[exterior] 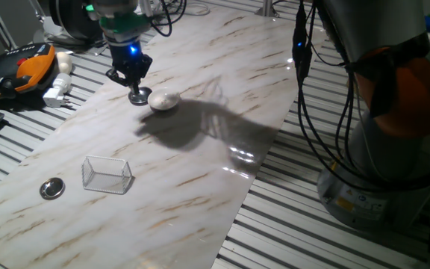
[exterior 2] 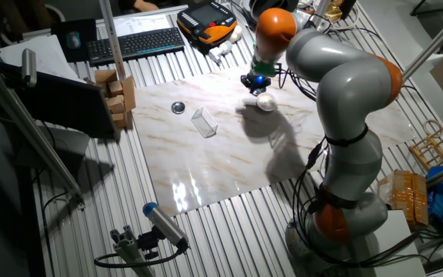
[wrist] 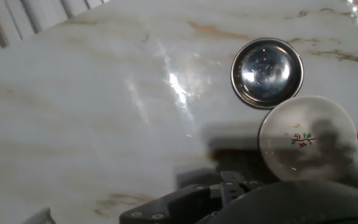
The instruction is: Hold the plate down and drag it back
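From one fixed view, the bench has a marble top; the claw hangs low near the far end; right under it lies a shiny disc, and the white plate sits just beside that disc, to the right; I cannot tell if the claw is open or closed here; near the front stands a clear box with nothing inside it; another disc lies to its left.

From the other fixed view, the arm bends over the bench; the claw is near the plate; the clear box stands well apart from the plate, and it looks empty; a disc lies near the box.

From the hand view, the plate shows a tiny flower mark in its middle and holds nothing else; the disc touches its rim; it is a shallow shiny dish, empty too; the claw's dark body fills the bottom edge, and its fingers are hidden, so I cannot tell its state.
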Controlling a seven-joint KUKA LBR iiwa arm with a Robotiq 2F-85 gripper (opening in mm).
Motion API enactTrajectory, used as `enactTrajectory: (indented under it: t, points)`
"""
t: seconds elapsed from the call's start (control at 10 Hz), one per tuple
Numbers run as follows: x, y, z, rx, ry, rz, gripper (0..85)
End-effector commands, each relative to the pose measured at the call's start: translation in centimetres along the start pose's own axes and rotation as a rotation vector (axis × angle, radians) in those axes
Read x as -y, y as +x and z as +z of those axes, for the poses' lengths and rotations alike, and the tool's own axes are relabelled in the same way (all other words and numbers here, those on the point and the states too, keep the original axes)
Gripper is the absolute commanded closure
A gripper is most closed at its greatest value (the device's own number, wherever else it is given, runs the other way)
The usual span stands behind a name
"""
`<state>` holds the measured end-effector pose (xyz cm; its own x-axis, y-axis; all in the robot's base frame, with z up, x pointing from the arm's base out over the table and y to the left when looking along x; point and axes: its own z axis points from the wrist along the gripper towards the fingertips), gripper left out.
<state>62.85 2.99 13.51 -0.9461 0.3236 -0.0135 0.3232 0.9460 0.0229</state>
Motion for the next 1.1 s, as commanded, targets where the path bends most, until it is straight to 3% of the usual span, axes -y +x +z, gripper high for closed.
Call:
enactTrajectory:
  t: [0.0, 0.2, 0.4, 0.5, 0.6, 0.8, 0.9, 1.0]
  points:
    - [-0.04, 0.1, -0.03, -0.006, 0.002, -0.238, 85.0]
    - [-0.33, 0.43, -0.02, 0.005, 0.002, -0.27, 85.0]
    - [-0.43, 0.3, 0.12, 0.01, -0.019, -0.268, 85.0]
    - [-0.43, 0.3, 0.12, 0.032, -0.027, -0.235, 85.0]
    - [-0.43, 0.3, 0.12, 0.06, -0.007, -0.215, 85.0]
    - [-0.43, 0.3, 0.12, 0.118, 0.061, -0.211, 85.0]
    - [-0.43, 0.3, 0.12, 0.122, 0.075, -0.231, 85.0]
    - [-0.43, 0.3, 0.12, 0.108, 0.084, -0.279, 85.0]
